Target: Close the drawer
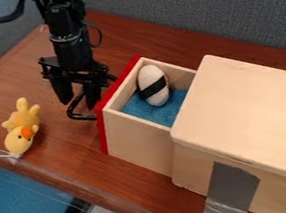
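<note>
Standing open: a red-fronted wooden drawer (136, 142)

A brown wooden table (6, 81) is spreading across the view, with a grey fabric partition (185, 11) rising behind it. A pale wooden cabinet (247, 108) is sitting at the view's right, a dark grey patch (231, 186) covering part of its near side. The black arm (68, 41) is hanging down from the top edge, just beyond the drawer's front. The drawer itself is jutting out of the cabinet toward the gripper (78, 104), its open top showing a blue lining (141, 112). Its red front panel (102, 135) is facing the gripper, and a curved black handle (78, 116) is sticking out from it.

The gripper is pointing downward at the handle, its two fingers standing apart; whether either one is touching the handle, I cannot tell. A yellow plush chick (22, 127) is lying near the table's front edge, on the opposite side of the gripper from the drawer. Smallest, a white oval toy (153, 84) with a black band is resting inside the drawer, leaning near the back corner.
</note>
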Tool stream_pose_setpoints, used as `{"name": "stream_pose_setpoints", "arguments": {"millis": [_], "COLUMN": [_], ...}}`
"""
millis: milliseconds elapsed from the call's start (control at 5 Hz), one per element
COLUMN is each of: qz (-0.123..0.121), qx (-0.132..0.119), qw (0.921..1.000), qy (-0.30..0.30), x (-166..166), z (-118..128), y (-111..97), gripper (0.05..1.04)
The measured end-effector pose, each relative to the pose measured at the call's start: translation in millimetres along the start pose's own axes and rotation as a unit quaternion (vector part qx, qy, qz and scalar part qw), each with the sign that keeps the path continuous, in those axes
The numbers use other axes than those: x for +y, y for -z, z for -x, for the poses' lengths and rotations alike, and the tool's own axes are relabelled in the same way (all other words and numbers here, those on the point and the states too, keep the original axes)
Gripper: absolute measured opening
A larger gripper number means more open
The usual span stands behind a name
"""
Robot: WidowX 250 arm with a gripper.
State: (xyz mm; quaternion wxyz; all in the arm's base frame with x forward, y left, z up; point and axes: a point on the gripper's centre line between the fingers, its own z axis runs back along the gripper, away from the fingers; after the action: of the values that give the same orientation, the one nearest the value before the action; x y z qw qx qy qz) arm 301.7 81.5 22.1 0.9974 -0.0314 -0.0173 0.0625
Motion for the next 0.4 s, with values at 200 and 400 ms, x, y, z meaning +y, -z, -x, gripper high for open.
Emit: {"name": "stream_pose_setpoints", "arguments": {"millis": [200,400], "qz": [0.017,0.032], "qx": [-0.004,0.007], "qw": [0.9997,0.9984], "qy": [0.014,0.046], "x": [-19.0,-49.8], "z": [-2.1,3.0], "y": [1.5,3.2], "gripper": [0.346,0.162]}}
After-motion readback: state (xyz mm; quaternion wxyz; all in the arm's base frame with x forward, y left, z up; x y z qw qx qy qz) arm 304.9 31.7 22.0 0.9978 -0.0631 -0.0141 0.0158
